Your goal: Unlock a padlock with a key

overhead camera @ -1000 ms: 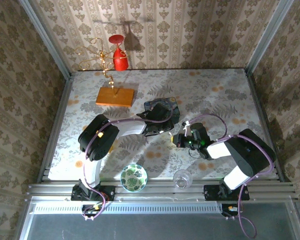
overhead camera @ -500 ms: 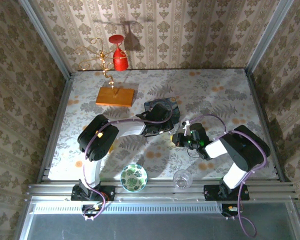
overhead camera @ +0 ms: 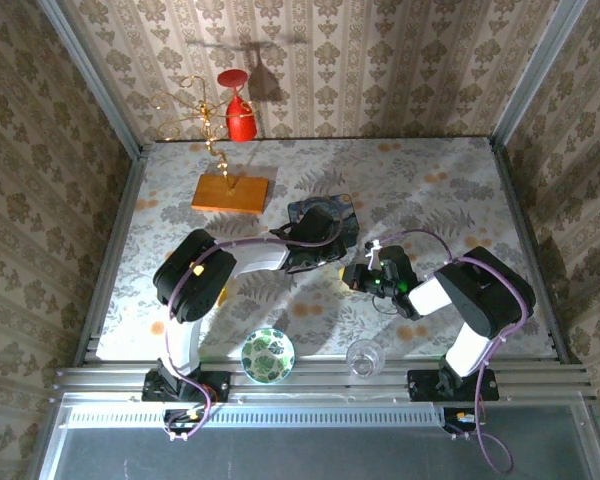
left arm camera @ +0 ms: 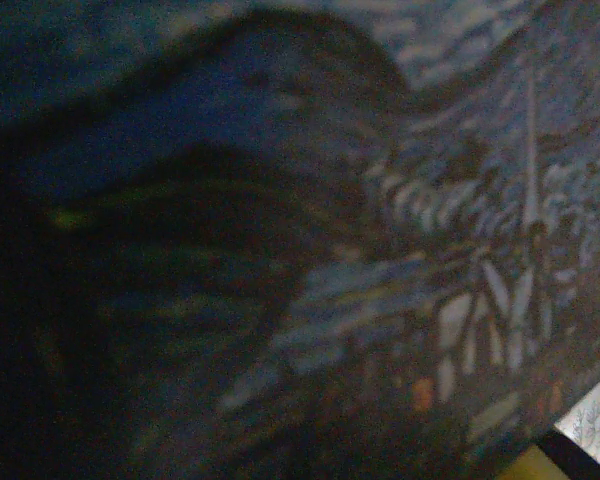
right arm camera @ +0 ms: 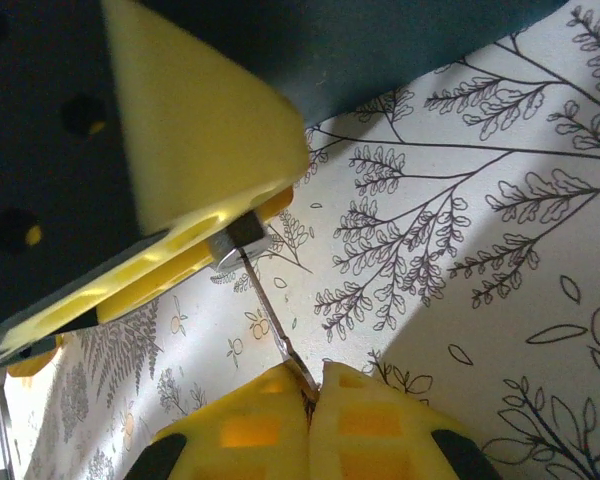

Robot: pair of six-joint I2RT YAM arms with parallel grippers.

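In the right wrist view my right gripper (right arm camera: 310, 395) is shut on the bow of the thin metal key (right arm camera: 268, 315). The key's blade runs up into the silvery base of the padlock (right arm camera: 236, 240). The padlock is clamped between the left gripper's yellow fingers (right arm camera: 200, 150), so most of its body and the shackle are hidden. From above, the left gripper (overhead camera: 332, 263) and right gripper (overhead camera: 354, 279) meet tip to tip just in front of the blue painted tin (overhead camera: 323, 214).
The tin's painted surface (left arm camera: 460, 300) sits dark and blurred right up against the left wrist camera. A wooden board with a gold wire stand (overhead camera: 229, 192) and a red ornament (overhead camera: 239, 115) are at the back left. A patterned bowl (overhead camera: 268, 354) and a glass (overhead camera: 362, 357) stand at the near edge.
The right arm's elbow has swung slightly left and back. Both grippers stay where they were, key and padlock still joined.
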